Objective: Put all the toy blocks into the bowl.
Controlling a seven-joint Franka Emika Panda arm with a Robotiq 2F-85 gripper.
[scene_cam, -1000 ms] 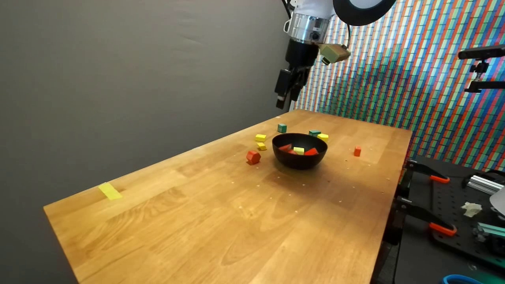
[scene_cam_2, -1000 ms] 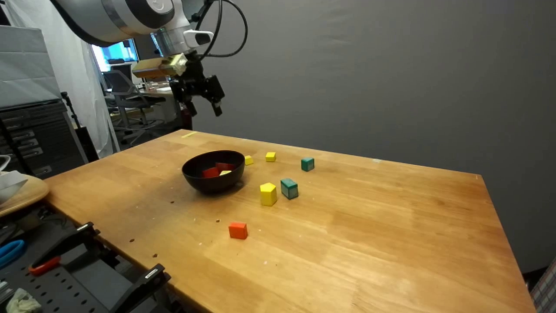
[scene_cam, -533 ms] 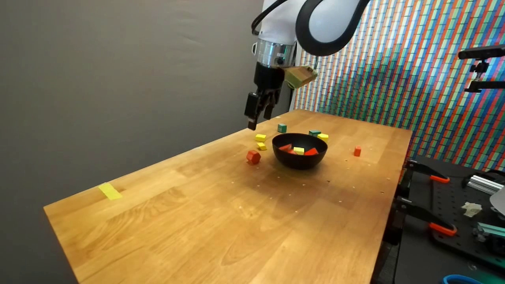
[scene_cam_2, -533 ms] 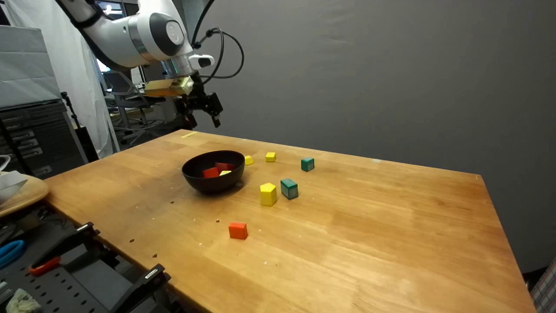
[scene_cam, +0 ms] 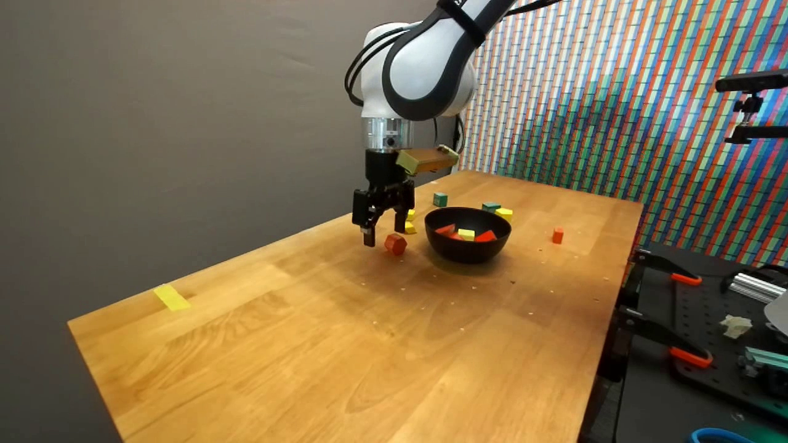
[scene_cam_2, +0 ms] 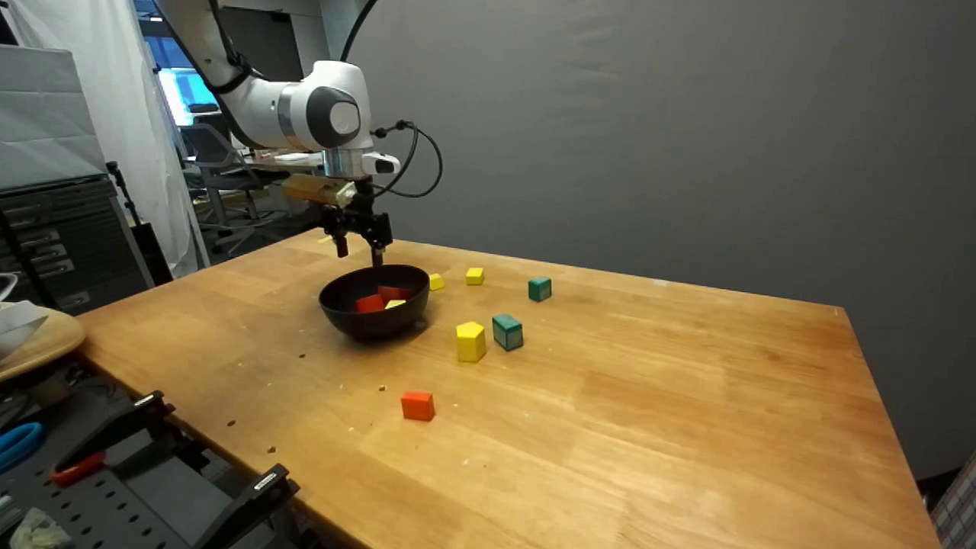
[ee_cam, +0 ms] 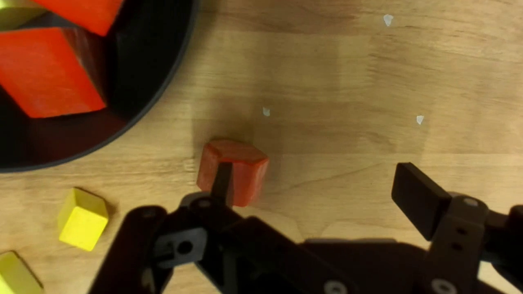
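Note:
The black bowl (scene_cam: 468,251) holds several red and yellow blocks. My gripper (ee_cam: 318,188) is open, low over the table beside the bowl, with nothing between its fingers. In the wrist view, one finger (ee_cam: 222,177) overlaps a red many-sided block (ee_cam: 249,179), which lies outside the gap. The bowl hides that block from an exterior view. Two small yellow blocks (scene_cam_2: 475,276) (ee_cam: 83,222) lie near the bowl. Farther off are a taller yellow block (scene_cam_2: 471,341), two green blocks (scene_cam_2: 508,332) (scene_cam_2: 540,288) and an orange block (scene_cam_2: 418,406).
A flat yellow strip (scene_cam: 172,298) sticks to the wooden table near one corner. Clamps with orange tips (scene_cam: 689,355) and a black perforated board (scene_cam: 695,307) stand along one long side. A grey wall (scene_cam_2: 648,152) rises behind the opposite edge.
The arm has come down toward the table, bringing my gripper from high up to just over the red many-sided block. Its jaws have stayed open. Bowl and blocks have not moved.

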